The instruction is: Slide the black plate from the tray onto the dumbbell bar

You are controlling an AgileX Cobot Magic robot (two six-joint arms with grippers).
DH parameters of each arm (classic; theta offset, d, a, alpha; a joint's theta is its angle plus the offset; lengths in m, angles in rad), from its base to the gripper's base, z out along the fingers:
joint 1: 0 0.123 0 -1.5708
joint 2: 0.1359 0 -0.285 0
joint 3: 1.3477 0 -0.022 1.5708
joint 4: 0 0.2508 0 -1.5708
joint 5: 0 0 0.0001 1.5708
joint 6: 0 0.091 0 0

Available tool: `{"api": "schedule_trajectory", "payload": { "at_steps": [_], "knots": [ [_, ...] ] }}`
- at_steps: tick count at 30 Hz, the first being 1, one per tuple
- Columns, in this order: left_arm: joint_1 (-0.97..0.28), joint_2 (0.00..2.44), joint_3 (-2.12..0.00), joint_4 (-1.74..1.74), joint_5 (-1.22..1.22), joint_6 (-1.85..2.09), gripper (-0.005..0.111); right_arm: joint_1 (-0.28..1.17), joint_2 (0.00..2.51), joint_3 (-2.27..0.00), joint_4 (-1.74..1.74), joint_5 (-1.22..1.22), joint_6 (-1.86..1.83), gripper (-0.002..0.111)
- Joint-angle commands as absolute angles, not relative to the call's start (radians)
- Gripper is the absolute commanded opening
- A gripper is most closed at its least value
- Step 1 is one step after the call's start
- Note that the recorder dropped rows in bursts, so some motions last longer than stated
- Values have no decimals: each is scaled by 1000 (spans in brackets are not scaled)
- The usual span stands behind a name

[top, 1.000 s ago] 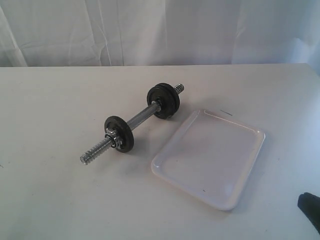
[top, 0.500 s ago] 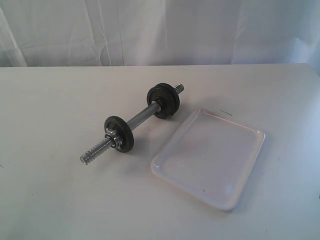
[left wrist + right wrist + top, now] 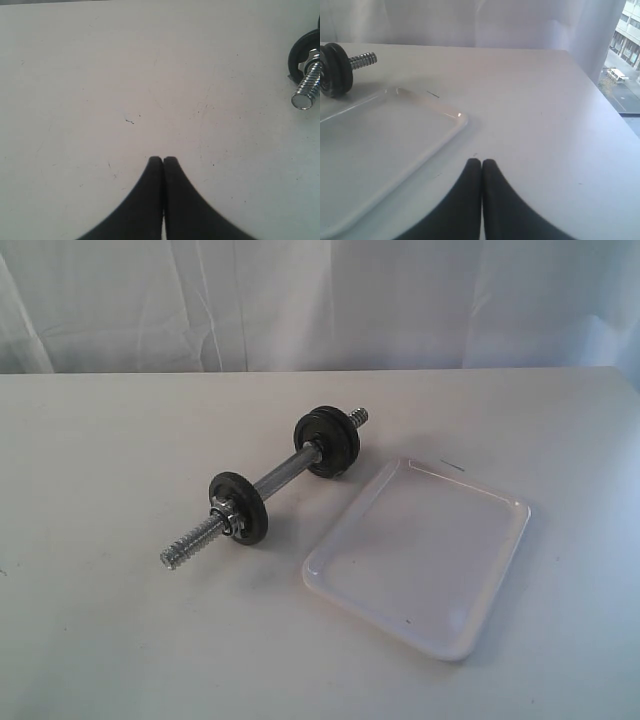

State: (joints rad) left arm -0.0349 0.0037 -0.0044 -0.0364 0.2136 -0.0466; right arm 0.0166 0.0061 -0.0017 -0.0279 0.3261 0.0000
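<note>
The dumbbell bar (image 3: 281, 475) lies slantwise on the white table, left of the tray (image 3: 420, 560). Three black plates sit on it: two together near the far threaded end (image 3: 328, 441), one toward the near threaded end (image 3: 240, 508). Nothing lies in the tray. Neither arm shows in the exterior view. My left gripper (image 3: 163, 159) is shut and empty over bare table, with the bar's threaded end (image 3: 306, 89) and a black plate (image 3: 299, 50) off to one side. My right gripper (image 3: 481, 161) is shut and empty beside the tray's corner (image 3: 455, 120).
A silver nut (image 3: 226, 514) sits on the bar against the near plate. A white curtain (image 3: 320, 300) hangs behind the table. The table's edge (image 3: 600, 95) runs close to my right gripper, with a window beyond it.
A second ago the dark tip of my right gripper showed at the lower right corner of the exterior view; it has left that view. The bar, plates and tray have not moved.
</note>
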Motion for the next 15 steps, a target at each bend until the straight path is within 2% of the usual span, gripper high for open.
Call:
{"api": "schedule_trajectory", "payload": {
  "at_steps": [1,11,15],
  "knots": [
    [-42,0,0,-45,213,-47,0,12,0,0,-26,317,0,0],
    [-42,0,0,-45,213,-47,0,41,0,0,-26,317,0,0],
    [-42,0,0,-45,213,-47,0,106,0,0,-26,317,0,0]
  ]
}}
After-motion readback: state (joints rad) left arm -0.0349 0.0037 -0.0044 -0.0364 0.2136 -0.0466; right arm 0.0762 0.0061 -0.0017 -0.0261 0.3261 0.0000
